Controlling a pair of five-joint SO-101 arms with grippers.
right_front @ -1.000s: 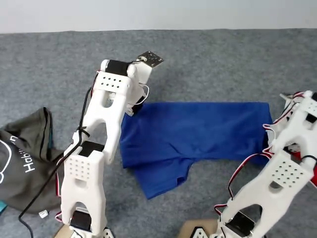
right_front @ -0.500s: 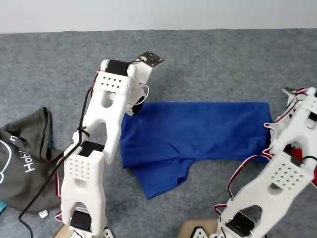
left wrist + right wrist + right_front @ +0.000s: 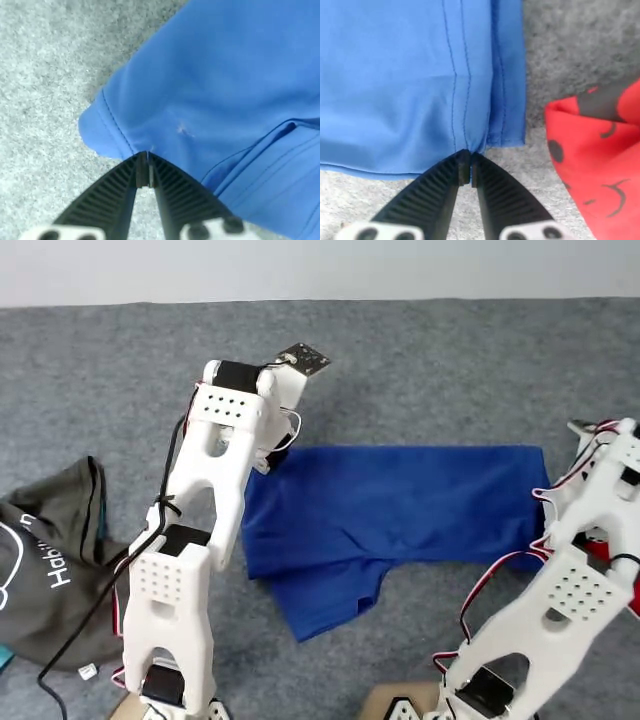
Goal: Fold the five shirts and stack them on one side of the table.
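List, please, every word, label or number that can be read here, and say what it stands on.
On the dark grey shirt: white lettering, slightly tilted and partly lost in folds, not readable in full.
On the small white tag beside it: too small to read.
On the blue shirt: none.
On the red shirt: black marks, no letters.
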